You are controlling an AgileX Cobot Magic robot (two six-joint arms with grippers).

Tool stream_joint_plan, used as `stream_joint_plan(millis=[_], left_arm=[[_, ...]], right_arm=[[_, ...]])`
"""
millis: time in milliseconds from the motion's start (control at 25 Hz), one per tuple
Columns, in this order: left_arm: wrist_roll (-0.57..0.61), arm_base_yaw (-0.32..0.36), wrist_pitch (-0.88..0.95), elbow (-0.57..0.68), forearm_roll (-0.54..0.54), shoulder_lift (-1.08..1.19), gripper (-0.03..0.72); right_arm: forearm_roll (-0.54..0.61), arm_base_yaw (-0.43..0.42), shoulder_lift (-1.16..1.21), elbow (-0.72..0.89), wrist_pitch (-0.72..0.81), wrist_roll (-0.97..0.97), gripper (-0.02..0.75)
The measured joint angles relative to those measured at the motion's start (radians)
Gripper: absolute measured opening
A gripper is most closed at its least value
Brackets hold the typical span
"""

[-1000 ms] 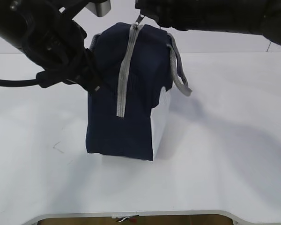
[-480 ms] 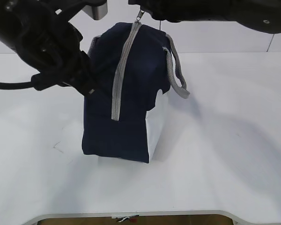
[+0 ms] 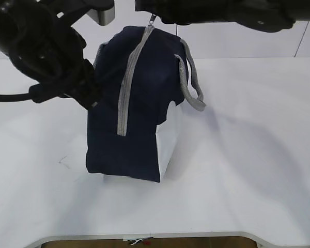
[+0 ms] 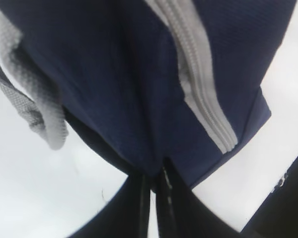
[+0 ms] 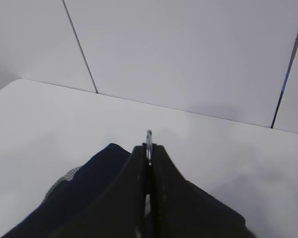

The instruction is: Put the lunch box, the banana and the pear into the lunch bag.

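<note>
The navy lunch bag (image 3: pixel 139 108) stands upright on the white table, its grey zipper (image 3: pixel 125 88) shut down the front and a grey strap (image 3: pixel 190 77) hanging on its right. My left gripper (image 3: pixel 94 95) is shut on a fold of the lunch bag's fabric (image 4: pixel 114 74) at its left side, with the gripper (image 4: pixel 154 174) pinching navy cloth. My right gripper (image 3: pixel 154 19) is shut on the zipper's ring pull (image 5: pixel 149 137) at the bag's top; the gripper (image 5: pixel 149 148) shows the metal ring between its tips. The lunch box, the banana and the pear are out of view.
The white table (image 3: pixel 248 155) stretches around the bag, with its front edge (image 3: pixel 144 235) near the bottom. A faint mark (image 3: pixel 65 163) lies on the surface left of the bag. A pale panelled wall (image 5: pixel 188 49) stands behind.
Both grippers have shifted left, and the bag has slid and leaned left with them. Both grips are unchanged.
</note>
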Motion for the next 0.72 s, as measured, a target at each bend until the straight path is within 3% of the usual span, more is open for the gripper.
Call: stream_joint_plan(millis=[720], left_arm=[[0.0, 0.0, 0.029, 0.002, 0.011, -0.025, -0.007]], right_arm=[[-0.024, -0.055, 0.117, -0.096, 0.012, 0.0, 0.013]])
